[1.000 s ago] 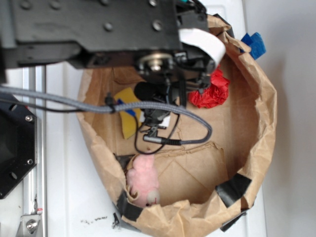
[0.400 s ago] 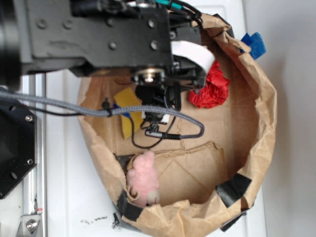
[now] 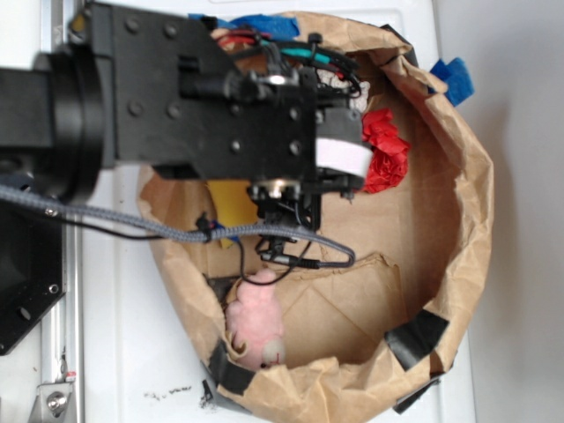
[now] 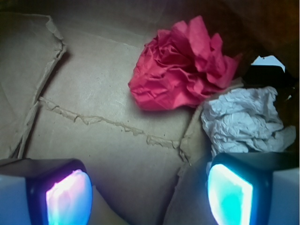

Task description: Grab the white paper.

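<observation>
Gripper (image 4: 147,194): seen from the wrist view, its two fingers sit at the bottom corners of the picture, spread wide, with only bare cardboard between them; it has hold of nothing.
Finger pads (image 4: 68,197): the one on the picture's left glows pink-violet, the one on the right cyan; no lettering shows on either.
White paper (image 4: 243,122): a creased, greyish-white wad lying just above the cyan pad in the wrist view, touching the lower right edge of the red paper wad; the fingers do not touch it. In the exterior view the arm partly hides it.
Red paper wad (image 4: 183,70): crumpled, bright red, on the cardboard floor beyond the white paper; in the exterior view it (image 3: 386,150) peeks out to the right of the arm, near the bag's wall.
Cardboard floor (image 4: 93,93): brown, with a ragged torn seam running across it and a loose flap at the left.
Arm (image 3: 203,106): black, reaching in from the left over the bag, with a grey braided cable (image 3: 132,225) draped below it.
Label on the arm (image 3: 339,154): a smooth white band on the wrist; no writing can be read on it.
Paper bag (image 3: 480,203): brown, rolled-down rim, patched with black tape (image 3: 419,335).
Pink plush toy (image 3: 256,322): lying inside against the bag's lower rim.
Yellow piece (image 3: 233,203): partly hidden under the arm.
Blue piece (image 3: 454,75): outside the bag at its upper right.
Brands, writing: none legible in either view.
</observation>
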`<state>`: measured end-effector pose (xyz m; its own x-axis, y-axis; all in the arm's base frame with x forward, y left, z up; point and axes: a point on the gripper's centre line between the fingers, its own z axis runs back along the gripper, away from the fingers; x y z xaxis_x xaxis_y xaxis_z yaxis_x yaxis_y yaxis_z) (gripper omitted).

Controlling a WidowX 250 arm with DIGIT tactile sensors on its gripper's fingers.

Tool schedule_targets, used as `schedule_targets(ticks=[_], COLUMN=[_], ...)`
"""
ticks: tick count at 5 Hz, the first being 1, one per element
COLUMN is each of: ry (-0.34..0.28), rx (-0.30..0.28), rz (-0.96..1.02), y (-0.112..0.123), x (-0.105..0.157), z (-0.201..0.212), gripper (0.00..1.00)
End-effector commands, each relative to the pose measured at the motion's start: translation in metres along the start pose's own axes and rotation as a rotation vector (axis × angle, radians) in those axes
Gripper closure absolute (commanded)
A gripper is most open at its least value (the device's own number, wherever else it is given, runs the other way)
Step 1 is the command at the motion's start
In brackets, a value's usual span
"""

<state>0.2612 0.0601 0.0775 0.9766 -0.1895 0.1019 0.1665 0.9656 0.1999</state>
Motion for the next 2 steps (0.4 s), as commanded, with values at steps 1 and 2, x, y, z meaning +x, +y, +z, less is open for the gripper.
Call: schedule_targets(ticks=[1,2], ry=[-0.072,-0.089], rx=[0.059,0.086], rz=[0.047,0.097], y=[0.019,0.03], x=[0.017,0.028], z=[0.011,0.013], gripper=[0.0,0.0])
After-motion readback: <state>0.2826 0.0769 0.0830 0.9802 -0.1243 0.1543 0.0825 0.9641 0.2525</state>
